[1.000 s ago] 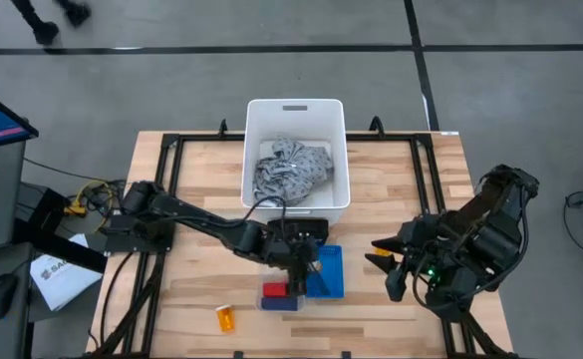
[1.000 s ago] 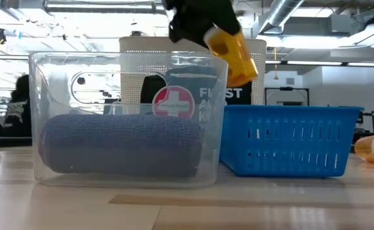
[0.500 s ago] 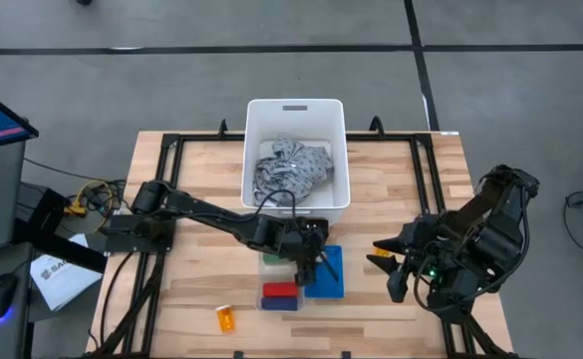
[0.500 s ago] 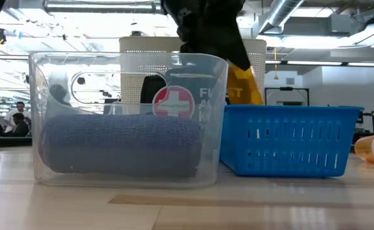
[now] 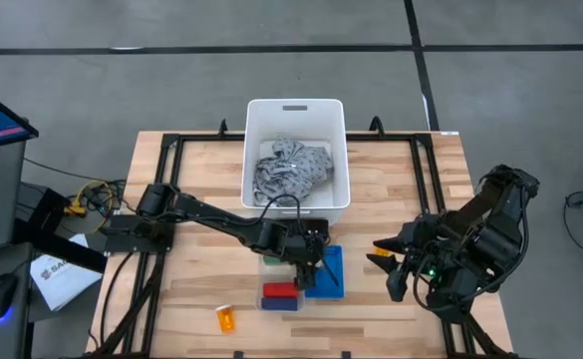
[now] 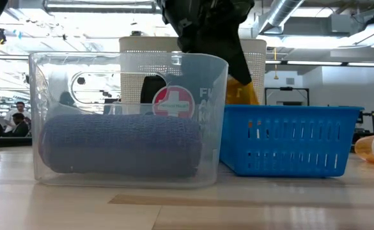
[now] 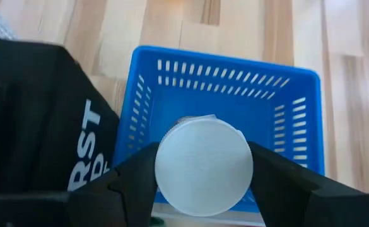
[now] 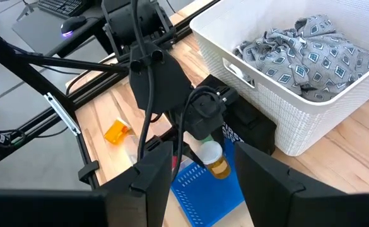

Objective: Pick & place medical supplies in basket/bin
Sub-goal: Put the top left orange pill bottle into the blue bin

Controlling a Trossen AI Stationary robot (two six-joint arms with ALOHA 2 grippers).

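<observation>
My left gripper [image 5: 309, 261] hangs over a small blue basket [image 5: 326, 271] and is shut on an orange pill bottle with a white cap [image 7: 203, 165]. The bottle also shows in the right wrist view [image 8: 217, 162] and in the low view [image 6: 243, 89], half hidden there by the gripper. The white tub [image 5: 296, 110] stands beyond it with the grey patterned cloth [image 5: 291, 170] lying inside. Red and blue cylinders [image 5: 281, 295] sit in a clear box. A second orange bottle [image 5: 226, 319] lies on the table near the near edge. My right gripper [image 5: 383, 261] waits open at the table's right. My left gripper pinches the pill bottle at its white cap end [image 7: 165, 170] between the two fingers [image 7: 130, 180], one on either side of the cap. The fingers come from above, pointing down. The bottle hangs cap up, lifted clear above the inside of the blue basket [image 7: 222, 94].
A black first-aid pouch [image 7: 39, 126] lies beside the blue basket, toward the white tub. The clear box [image 6: 126, 118] holds a grey-blue bandage roll [image 6: 119, 144]. Black frame bars run along the table's left and far edges. Bare wood shows between the two arms.
My left gripper has carried the orange bottle down and a little toward the table's right, from above the clear box to just over the blue basket. The bottle, tilted and high a second ago, now sits lower behind the basket's rim. The gripper stays shut on it.
</observation>
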